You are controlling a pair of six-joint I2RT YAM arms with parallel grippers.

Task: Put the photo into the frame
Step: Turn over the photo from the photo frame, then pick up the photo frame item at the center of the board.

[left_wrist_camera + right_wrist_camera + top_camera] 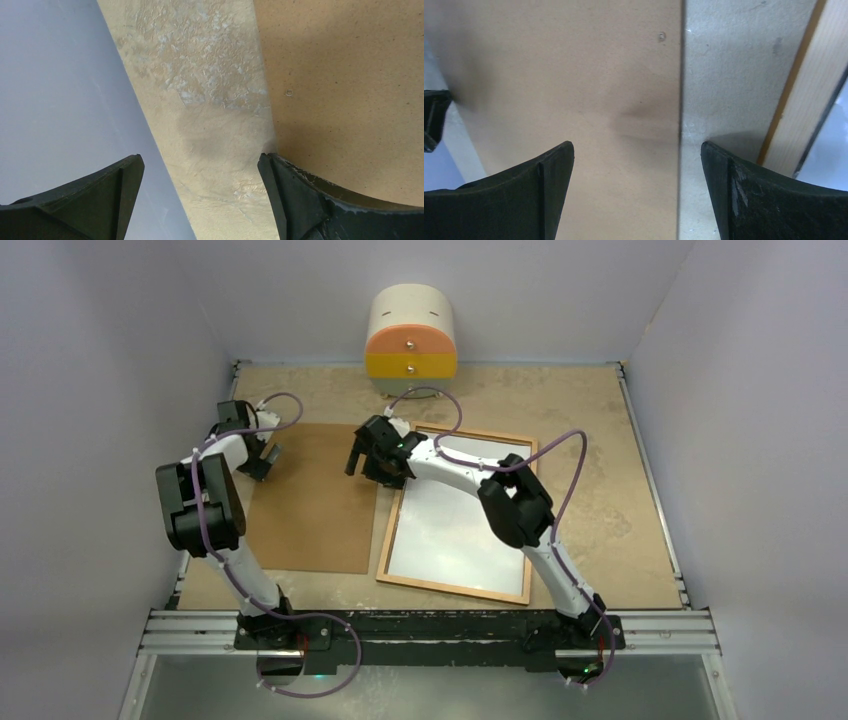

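Left gripper (200, 162) and right gripper (637, 150), spread empty, flank brown backing board (315, 500); white-backed photo (450, 530) seemingly sits in light tan wooden frame (450, 589); lift board next.

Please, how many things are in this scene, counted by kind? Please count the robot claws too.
Brown board: 1
Wooden frame: 1
Drawer box: 1
Claws: 2 (left claw, right claw, both open)
Total: 5
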